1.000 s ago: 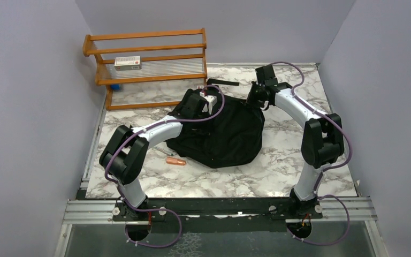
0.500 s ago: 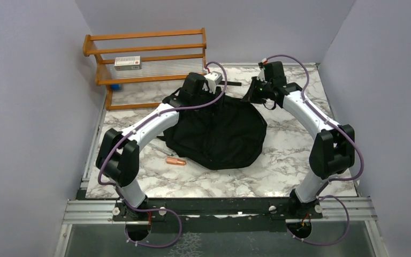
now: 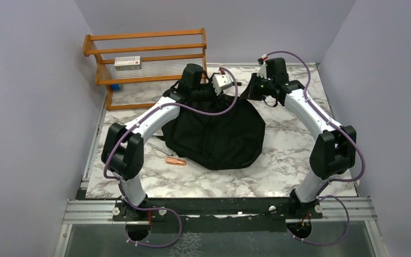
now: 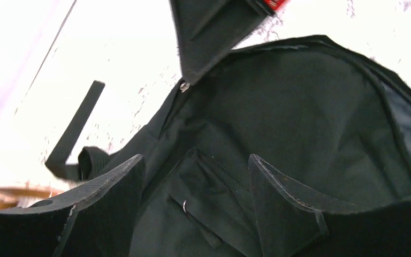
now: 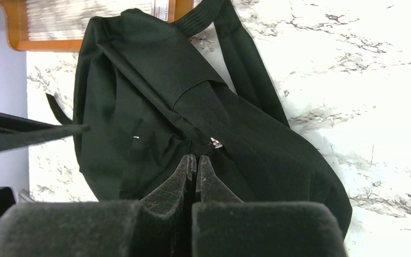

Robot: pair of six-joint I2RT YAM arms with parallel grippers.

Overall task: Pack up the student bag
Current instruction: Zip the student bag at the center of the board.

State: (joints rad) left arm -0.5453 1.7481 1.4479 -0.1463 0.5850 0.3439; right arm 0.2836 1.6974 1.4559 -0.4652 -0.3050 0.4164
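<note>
The student bag (image 3: 217,134) lies slumped flat on the marble table (image 3: 299,160), its rounded bulk towards me and its top and straps at the far end. It looks limp, with soft black fabric and no frame to hold it up, so I expect it to fold and sag wherever it is lifted and the mouth to fall shut unless one side is held up. It is probably light while empty. The cloth is not slippery, but a pinch on loose fabric may bring up only a wrinkle. I would take hold of the zipper edge, the top panel seam or a strap (image 4: 75,128), where the webbing is firmer.

The left gripper (image 4: 192,209) hangs over the bag's far-left shoulder. Its jaws are spread wide and nothing is between them. Beyond them I see only the back panel and a small pocket.

The right gripper (image 5: 195,171) sits at the bag's far-right top edge with its jaws pressed fully together. The tips lie beside a small metal piece that may be a zip pull. I cannot tell whether they have caught any fabric.

Off the bag's near-left side lies an orange-handled tool (image 3: 172,159). Beyond its far-left corner stands a wooden rack (image 3: 144,64) with a small box (image 3: 127,62) on a shelf.
</note>
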